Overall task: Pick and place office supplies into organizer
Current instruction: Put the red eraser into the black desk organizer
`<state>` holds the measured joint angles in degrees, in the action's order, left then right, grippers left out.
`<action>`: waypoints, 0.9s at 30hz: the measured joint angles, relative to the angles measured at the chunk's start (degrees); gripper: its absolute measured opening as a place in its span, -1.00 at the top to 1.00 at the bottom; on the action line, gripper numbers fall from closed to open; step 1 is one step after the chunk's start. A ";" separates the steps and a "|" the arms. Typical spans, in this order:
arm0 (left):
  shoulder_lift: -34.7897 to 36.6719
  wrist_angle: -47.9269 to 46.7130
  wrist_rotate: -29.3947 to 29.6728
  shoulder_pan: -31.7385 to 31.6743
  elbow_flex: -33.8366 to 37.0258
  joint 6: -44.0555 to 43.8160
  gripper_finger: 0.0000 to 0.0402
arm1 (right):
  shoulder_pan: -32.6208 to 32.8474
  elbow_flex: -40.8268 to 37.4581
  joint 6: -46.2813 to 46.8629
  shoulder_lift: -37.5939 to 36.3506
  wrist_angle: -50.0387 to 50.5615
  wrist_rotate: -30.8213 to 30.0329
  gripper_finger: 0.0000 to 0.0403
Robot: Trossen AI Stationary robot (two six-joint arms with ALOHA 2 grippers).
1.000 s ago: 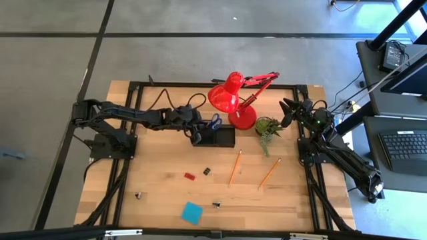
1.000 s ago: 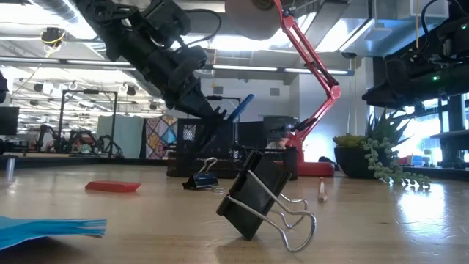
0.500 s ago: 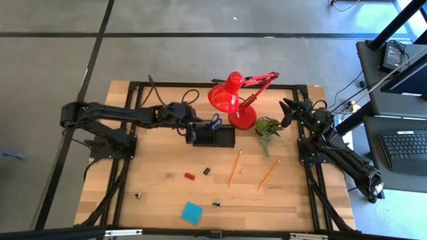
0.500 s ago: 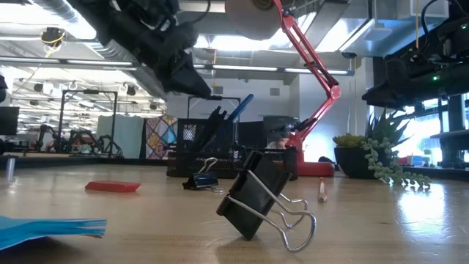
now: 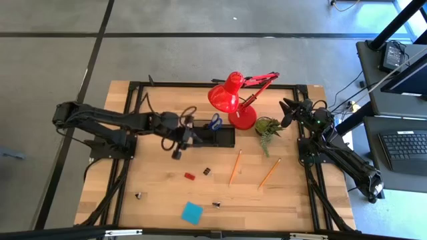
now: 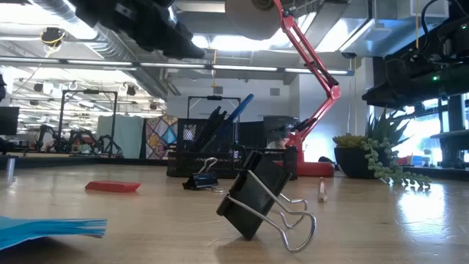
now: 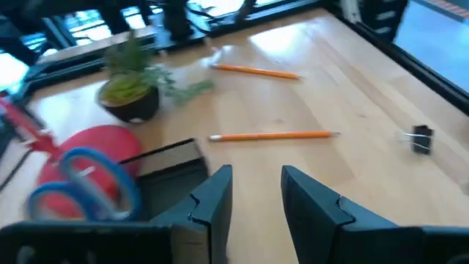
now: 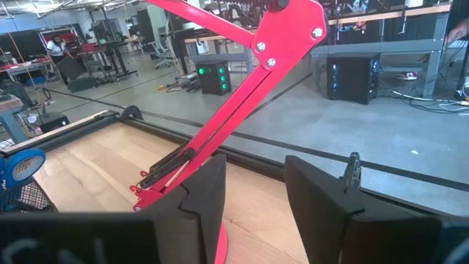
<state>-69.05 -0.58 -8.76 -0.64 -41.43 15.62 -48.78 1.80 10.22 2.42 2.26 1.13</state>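
At table centre, organizer [image 5: 215,137]: scissors [image 5: 215,122] held inside.
Left gripper [image 5: 179,150]: fingers apart, empty, at organizer's 8 o'clock.
Right gripper [image 5: 285,112]: fingers apart, parked by plant [image 5: 267,127].

desk [image 5: 160,193]: pale wood, smooth, faint sheen | lamp [image 5: 227,93]: glossy red metal | clip [image 6: 256,194]: matt black body, shiny wire handles | organizer [image 5: 217,137]: black mesh | scissors [image 7: 88,183]: glossy blue plastic handles | notes [image 5: 191,213]: blue paper

Blue scissors [image 5: 215,122] — red lamp [image 5: 230,97]
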 joint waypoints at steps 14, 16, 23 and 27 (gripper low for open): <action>-8.86 -4.49 1.91 11.12 0.00 -2.84 0.15 | 0.01 0.02 0.00 0.00 0.00 -0.02 0.28; -10.54 -4.54 3.49 12.31 0.02 -3.19 0.15 | 0.01 0.00 0.00 0.00 0.00 -0.01 0.28; -16.25 -7.16 6.90 16.00 0.02 -12.00 0.15 | -0.01 0.00 1.64 0.00 0.00 0.00 0.28; -19.39 -7.12 6.90 18.39 0.02 -14.36 0.15 | 0.01 0.00 1.66 0.00 0.00 0.00 0.28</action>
<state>-88.44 -7.69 -1.87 17.75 -41.41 1.25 -48.77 1.80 11.88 2.42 2.26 1.13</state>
